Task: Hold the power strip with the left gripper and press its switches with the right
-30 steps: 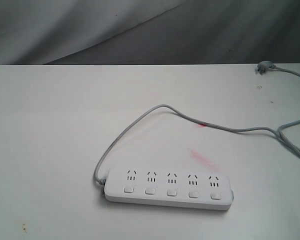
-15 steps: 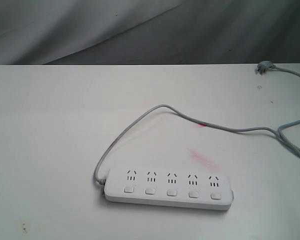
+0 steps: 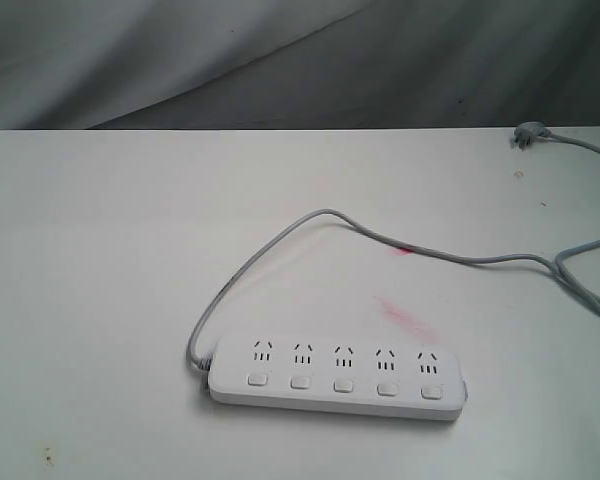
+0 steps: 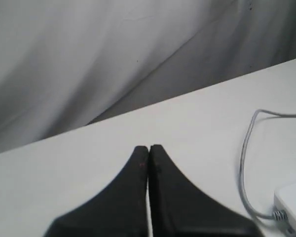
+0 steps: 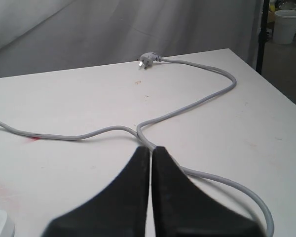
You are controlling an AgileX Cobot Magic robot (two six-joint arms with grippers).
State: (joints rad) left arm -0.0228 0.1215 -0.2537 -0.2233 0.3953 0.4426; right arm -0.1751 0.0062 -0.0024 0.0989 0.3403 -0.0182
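The white power strip (image 3: 335, 376) lies flat near the front of the white table, its row of several switches (image 3: 343, 383) facing up below the socket groups. Its grey cord (image 3: 320, 215) loops back and runs off to the right. Neither arm shows in the exterior view. My left gripper (image 4: 148, 148) is shut and empty, above bare table; a corner of the power strip (image 4: 292, 200) and its cord (image 4: 245, 158) lie off to one side. My right gripper (image 5: 151, 149) is shut and empty, with the cord (image 5: 187, 106) on the table beyond its tips.
The plug (image 3: 527, 135) (image 5: 146, 60) rests at the table's far right corner. Pink smears (image 3: 405, 315) mark the table (image 3: 100, 260) behind the strip. A grey cloth backdrop hangs behind. A white bucket (image 5: 287, 24) stands off the table.
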